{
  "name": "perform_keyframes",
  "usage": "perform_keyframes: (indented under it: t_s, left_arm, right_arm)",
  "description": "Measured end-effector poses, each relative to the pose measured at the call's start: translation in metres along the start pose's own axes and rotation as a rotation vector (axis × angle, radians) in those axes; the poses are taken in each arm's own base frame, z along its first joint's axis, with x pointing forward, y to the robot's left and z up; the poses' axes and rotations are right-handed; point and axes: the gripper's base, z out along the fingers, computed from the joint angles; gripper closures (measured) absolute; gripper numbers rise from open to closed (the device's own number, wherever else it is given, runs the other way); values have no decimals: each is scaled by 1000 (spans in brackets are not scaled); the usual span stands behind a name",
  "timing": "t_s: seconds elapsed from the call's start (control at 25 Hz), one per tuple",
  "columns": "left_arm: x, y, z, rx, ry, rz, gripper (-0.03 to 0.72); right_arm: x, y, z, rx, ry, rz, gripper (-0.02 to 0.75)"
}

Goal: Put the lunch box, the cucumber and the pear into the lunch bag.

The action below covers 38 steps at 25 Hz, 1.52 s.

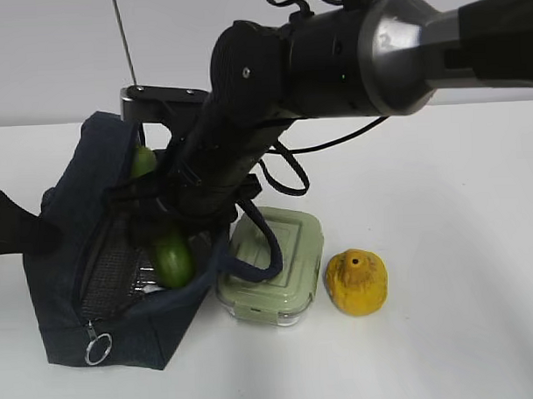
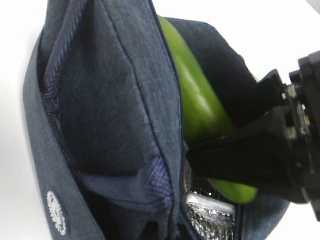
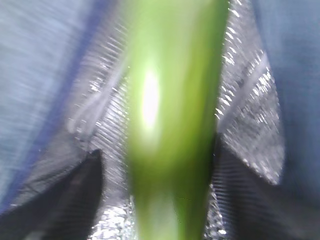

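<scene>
The navy lunch bag (image 1: pixel 68 285) stands open at the left, its silver lining showing. The green cucumber (image 1: pixel 172 260) leans inside it, also seen in the left wrist view (image 2: pixel 200 105) and the right wrist view (image 3: pixel 170 100). My right gripper (image 3: pixel 156 152) reaches into the bag with its jaws around the cucumber; the left finger (image 3: pixel 65 195) stands clear of it. My left gripper (image 1: pixel 18 230) holds the bag's left edge, bunching the fabric (image 2: pixel 155 175). The lunch box (image 1: pixel 277 260) with its sage-green lid sits beside the bag. The yellow pear (image 1: pixel 357 284) sits to its right.
The bag's handle strap (image 1: pixel 264 243) loops over the lunch box lid. The zipper's metal ring pull (image 1: pixel 98 350) hangs at the bag's front. The right arm (image 1: pixel 331 48) crosses above the table (image 1: pixel 459 201) from the upper right. A cable (image 1: pixel 288 177) hangs behind it.
</scene>
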Motion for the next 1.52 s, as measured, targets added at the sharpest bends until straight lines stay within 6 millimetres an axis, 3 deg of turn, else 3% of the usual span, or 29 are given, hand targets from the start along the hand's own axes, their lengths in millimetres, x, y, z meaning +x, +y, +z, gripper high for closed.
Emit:
perform_keyframes:
  t_s: [0.12,0.36,0.48,0.72,0.84,1.04,1.32,1.52]
  left_arm:
    - [0,0,0,0,0,0,687]
    - [0,0,0,-3,-2,1,687]
    - [0,0,0,-3,-2,1,687]
    - [0,0,0,-4,5,6,687]
    - [1,0,0,-4,6,7,687]
    - [1,0,0,-4,7,8,687]
    - [1,0,0,-4,7,8,687]
    - [1,0,0,-4,7,8,687]
  right_arm:
    - [-8,5,-6,-17,-19,-25,129]
    - [-13,10,-19,-13,-14,-72,138]
    - [-14,9,-40,56,-8,-161,149]
    - [-14,6,-105,256,-28,-287,158]
    - [-8,-2,-119,356,36,-289,161]
    - [1,-20,-119,436,159,-256,163]
    - [24,-72,-102,411,357,-134,166]
    - [32,-82,-90,409,410,-116,167]
